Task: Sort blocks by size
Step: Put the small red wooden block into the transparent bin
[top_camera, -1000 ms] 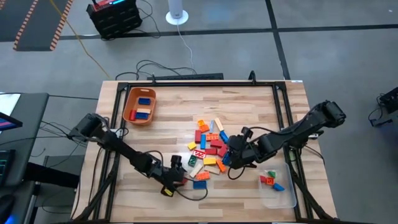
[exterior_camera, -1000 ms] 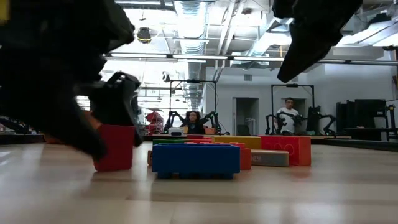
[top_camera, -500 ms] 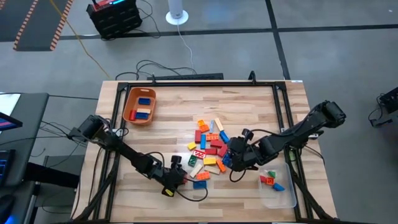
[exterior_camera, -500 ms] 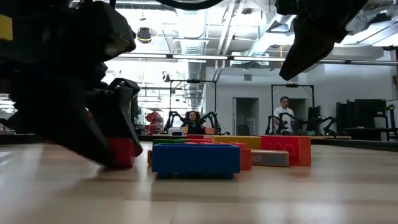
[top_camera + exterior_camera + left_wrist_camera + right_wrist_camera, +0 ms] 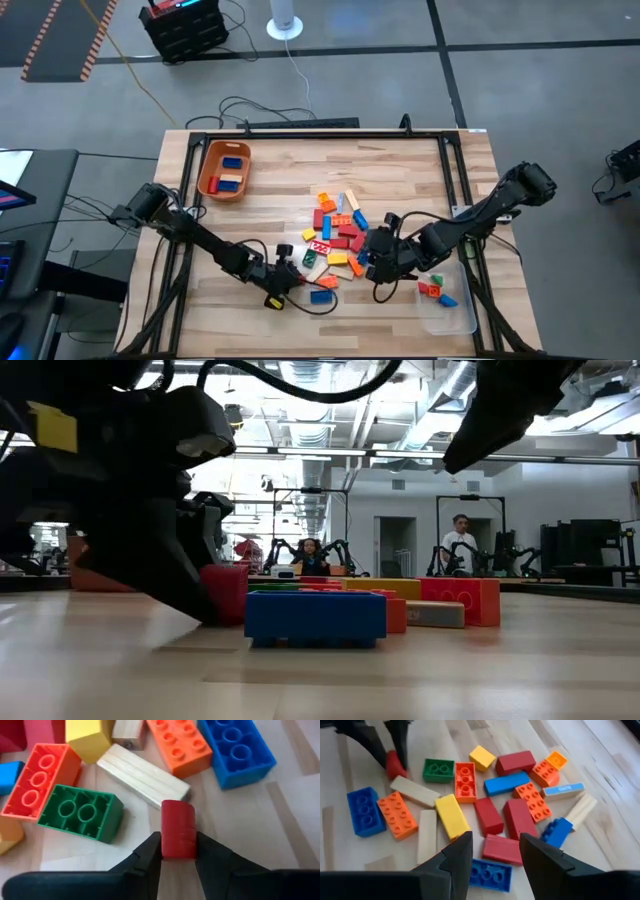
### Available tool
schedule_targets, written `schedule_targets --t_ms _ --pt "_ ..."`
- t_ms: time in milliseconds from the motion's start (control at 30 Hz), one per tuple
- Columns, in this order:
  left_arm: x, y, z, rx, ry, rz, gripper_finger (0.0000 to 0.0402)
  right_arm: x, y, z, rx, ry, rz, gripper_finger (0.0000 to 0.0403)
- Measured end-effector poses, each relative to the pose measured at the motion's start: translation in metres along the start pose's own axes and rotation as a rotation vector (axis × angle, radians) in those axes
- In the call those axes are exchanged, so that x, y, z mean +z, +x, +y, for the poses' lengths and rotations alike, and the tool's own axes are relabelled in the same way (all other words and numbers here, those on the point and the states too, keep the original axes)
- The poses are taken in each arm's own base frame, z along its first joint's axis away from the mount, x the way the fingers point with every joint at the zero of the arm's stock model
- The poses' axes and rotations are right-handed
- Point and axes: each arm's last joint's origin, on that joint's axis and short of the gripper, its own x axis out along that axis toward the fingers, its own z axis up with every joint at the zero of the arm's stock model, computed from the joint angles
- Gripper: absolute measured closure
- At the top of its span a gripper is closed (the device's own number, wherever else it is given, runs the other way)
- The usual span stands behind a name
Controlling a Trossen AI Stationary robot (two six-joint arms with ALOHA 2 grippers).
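Red plastic filled the middle of my left wrist view: a small red block [image 5: 178,829] stood pinched between the left gripper [image 5: 178,851] fingers, both pads pressed against its sides. From overhead that block was nearly hidden under the arm; I could only place the left gripper [image 5: 290,279] at the seven o'clock edge of the pile of blocks [image 5: 338,232]. The wrist camera also gave me what the top view blurred: a green block [image 5: 80,813], a pale wooden bar [image 5: 142,772], an orange block [image 5: 178,742] and a blue block [image 5: 237,751] lying just beyond the held piece.

My right gripper [image 5: 381,262] sat at the four o'clock side of the pile, its fingers parted with nothing between them; its own camera looked past them over the whole scatter, with the left arm's fingers far off on the red block [image 5: 395,764]. At table height I saw a long blue block [image 5: 314,616] in front and the red one [image 5: 224,593] beside the dark left arm.

An orange bin [image 5: 225,168] with a few blocks stood at ten o'clock on the wooden table [image 5: 400,170]; a clear tray [image 5: 446,305] with several small pieces lay at five o'clock. Beyond the table, two people [image 5: 461,547] showed in a bright workshop.
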Motion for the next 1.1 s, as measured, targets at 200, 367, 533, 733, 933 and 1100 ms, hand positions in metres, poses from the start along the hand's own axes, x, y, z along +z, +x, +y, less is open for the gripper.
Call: schedule_targets --t_ms 200,367,533,733,933,1100 --pt "0.006 0.004 0.011 0.024 -0.008 -0.04 0.0309 -0.002 0.006 0.011 0.014 -0.049 -0.025 0.0212" --pt "0.012 0.003 0.024 0.05 -0.016 -0.054 0.0308 -0.004 0.015 0.017 0.019 -0.088 -0.034 0.0212" --pt "0.029 -0.009 0.039 0.075 -0.004 -0.135 0.0308 -0.003 0.028 0.029 0.049 -0.142 -0.081 0.0212" --pt "0.044 -0.015 0.058 0.124 0.017 -0.243 0.0308 0.005 0.041 0.039 0.067 -0.259 -0.176 0.0212" --pt "0.052 -0.013 0.077 0.07 0.004 -0.317 0.0308 0.014 0.038 0.044 0.013 -0.605 -0.292 0.0212" --pt "0.061 -0.012 0.1 -0.093 -0.087 -0.388 0.0308 0.013 0.039 0.043 -0.041 -0.888 -0.283 0.0202"
